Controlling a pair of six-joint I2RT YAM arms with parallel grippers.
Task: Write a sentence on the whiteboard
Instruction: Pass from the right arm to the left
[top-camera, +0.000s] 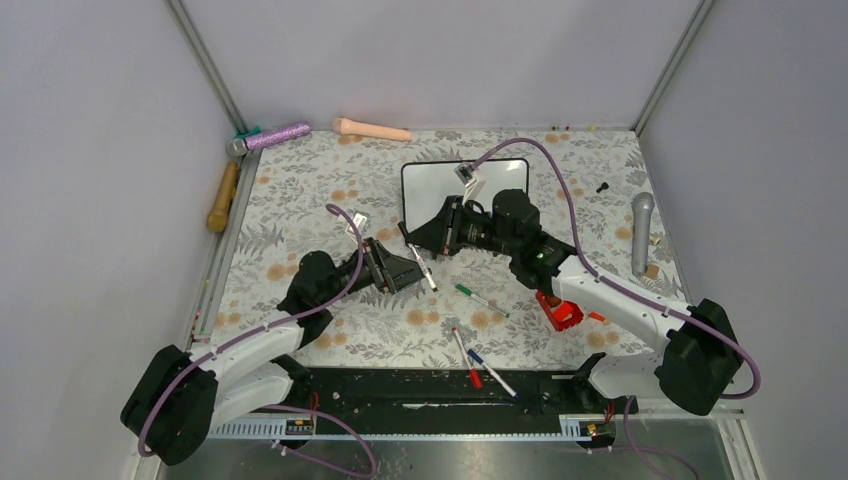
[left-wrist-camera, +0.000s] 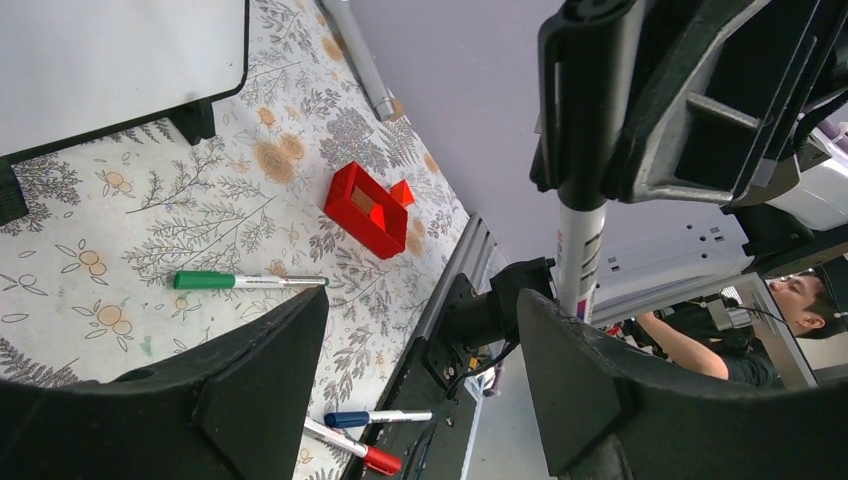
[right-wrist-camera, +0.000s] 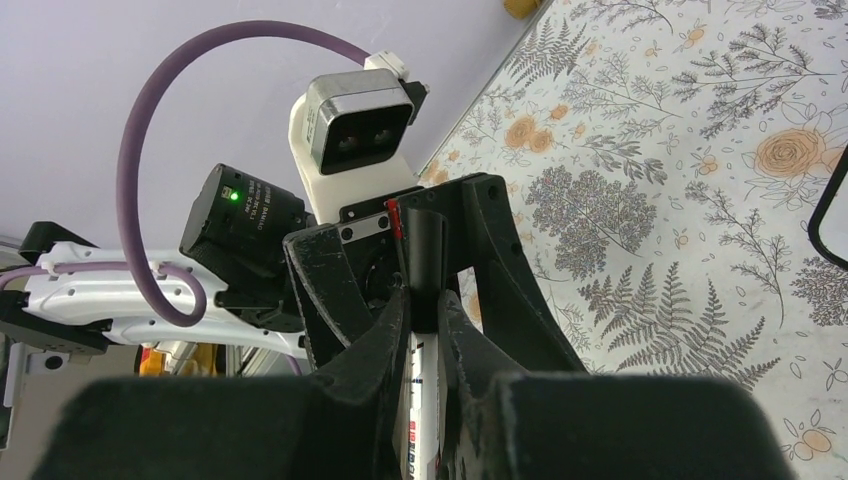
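Conceivably the marker (left-wrist-camera: 580, 250), clamped tight in the right hand (right-wrist-camera: 425, 330), could be twisted loose if the left hand (left-wrist-camera: 420, 390), held open beside it, is closed off-centre. The whiteboard (top-camera: 440, 185) is found at the counter's (top-camera: 300, 200) far middle, blank face turned upward, long axis running left-right.

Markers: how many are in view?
4: green marker mid-table; red marker and blue marker by the front rail; black marker gripped by the right end effector. More could be hidden.
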